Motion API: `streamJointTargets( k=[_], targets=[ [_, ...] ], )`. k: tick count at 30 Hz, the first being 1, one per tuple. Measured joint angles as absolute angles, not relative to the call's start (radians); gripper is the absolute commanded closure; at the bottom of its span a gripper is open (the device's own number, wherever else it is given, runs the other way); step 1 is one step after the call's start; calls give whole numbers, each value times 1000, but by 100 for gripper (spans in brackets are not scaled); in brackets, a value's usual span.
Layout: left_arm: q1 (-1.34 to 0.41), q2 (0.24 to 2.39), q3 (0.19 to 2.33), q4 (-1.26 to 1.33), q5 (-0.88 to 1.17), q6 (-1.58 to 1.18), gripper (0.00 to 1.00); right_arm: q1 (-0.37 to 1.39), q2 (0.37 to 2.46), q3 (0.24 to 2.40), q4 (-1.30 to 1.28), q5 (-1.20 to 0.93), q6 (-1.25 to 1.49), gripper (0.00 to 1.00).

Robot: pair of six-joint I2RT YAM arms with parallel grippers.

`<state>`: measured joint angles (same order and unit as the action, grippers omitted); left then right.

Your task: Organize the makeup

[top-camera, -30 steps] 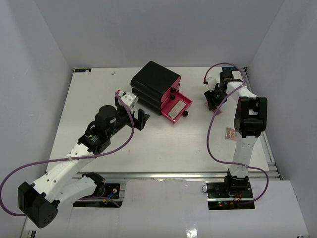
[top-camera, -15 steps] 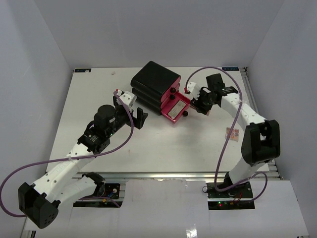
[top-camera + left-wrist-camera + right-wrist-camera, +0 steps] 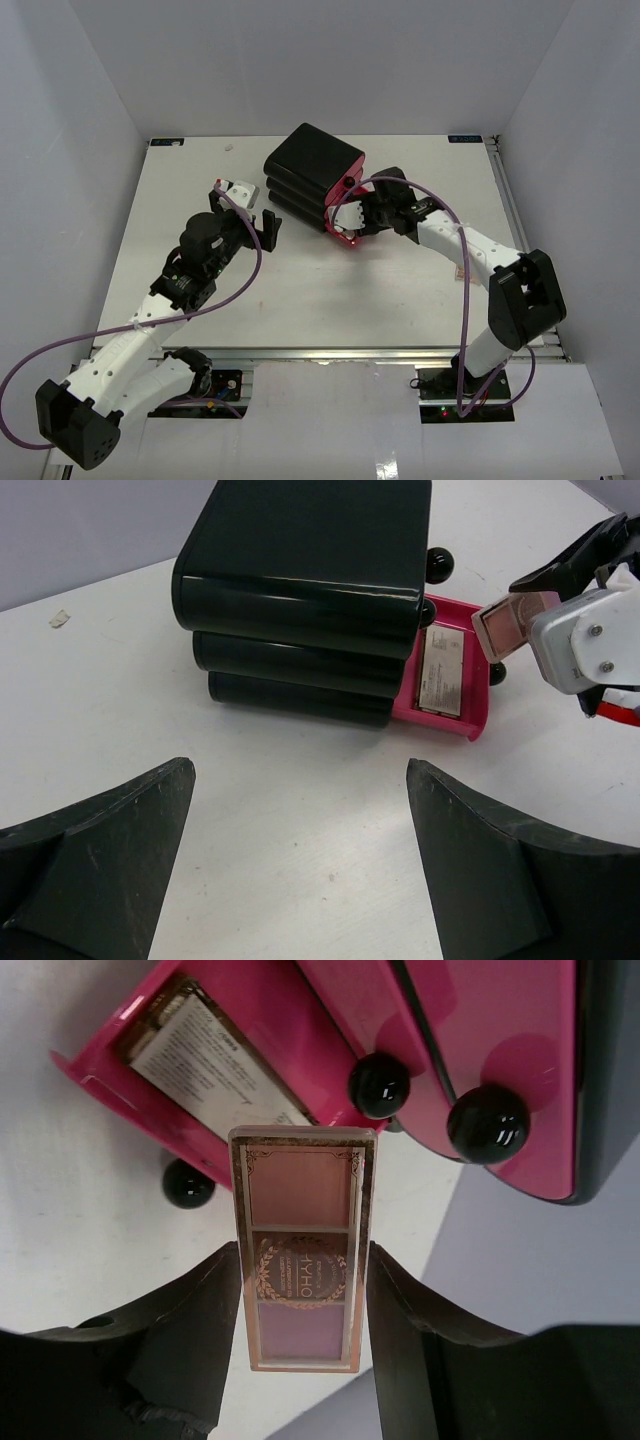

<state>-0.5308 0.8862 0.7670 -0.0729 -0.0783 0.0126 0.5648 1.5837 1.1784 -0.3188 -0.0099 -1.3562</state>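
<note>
White desk, far centre: black box, lowest pink drawer open; right gripper pinching pink palette beside it; left gripper spread.

- The palette is showing peach, brown and lilac panels inside a gold-patterned frame.
- The organizer box is gleaming black, its drawers showing hot pink with black knobs.

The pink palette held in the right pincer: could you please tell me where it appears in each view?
Top external: centre, at the tip of the right pincer, too small to pick out.
Left wrist: upper right, the pink palette, tilted, by the open pink drawer.
Right wrist: centre, clamped between the fingers.
Shared landmark: the open pink drawer.
</note>
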Motion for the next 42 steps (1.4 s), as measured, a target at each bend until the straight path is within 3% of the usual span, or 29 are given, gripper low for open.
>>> streamJointTargets(
  k=[13,18,23,34,42],
  targets=[
    [-511,886,767,-73,-87,22,2,632,1749,1190,-215,101,-1542,70],
    [-507,887,767,-73,-87,23,2,635,1770,1190,-191,121,-1567,43],
    [-506,886,767,-73,-86,23,2,635,1774,1187,-176,133,-1586,25],
    [-506,887,767,-73,-77,23,2,651,1751,1139,-162,144,-1601,22],
    [-506,883,767,-73,-62,21,2,628,1584,1161,-308,35,-1419,23]
  ],
)
